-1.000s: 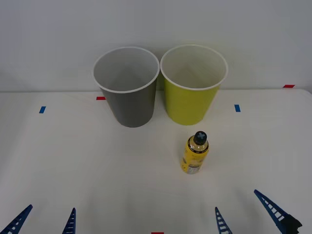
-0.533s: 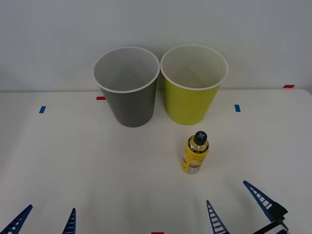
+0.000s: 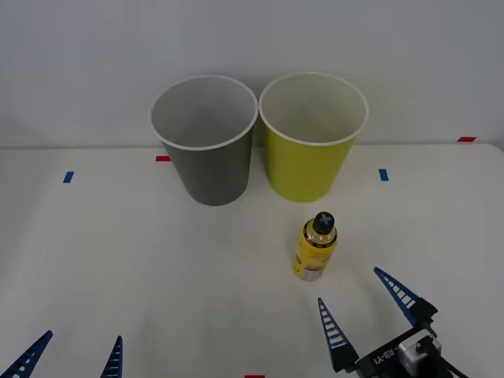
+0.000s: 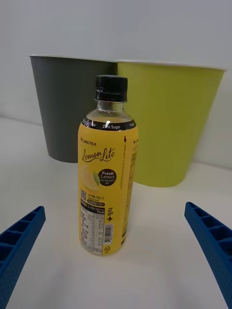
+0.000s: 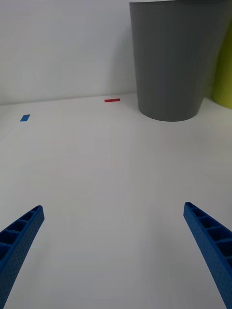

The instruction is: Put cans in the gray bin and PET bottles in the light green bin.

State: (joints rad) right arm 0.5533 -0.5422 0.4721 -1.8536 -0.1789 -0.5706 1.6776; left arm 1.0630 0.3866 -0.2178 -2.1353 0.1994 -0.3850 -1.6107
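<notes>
Bottle [image 3: 316, 247] upright on worktop [image 3: 118, 268], bare surface all round it. Right hand [image 3: 365, 302] at bottle's 5 o'clock, fingers spread wide, nothing between. Light green bin [image 3: 313, 137] at bottle's 12 o'clock, clear gap; gray bin [image 3: 206, 140] at 11 o'clock, rims nearly touching. Left hand [image 3: 71, 358] open, near edge, open worktop ahead.

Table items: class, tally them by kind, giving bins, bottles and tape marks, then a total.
Bins: 2, the gray bin and the light green bin
Bottles: 1, the yellow bottle
Tape marks: 5, blue, red
Total: 8
</notes>
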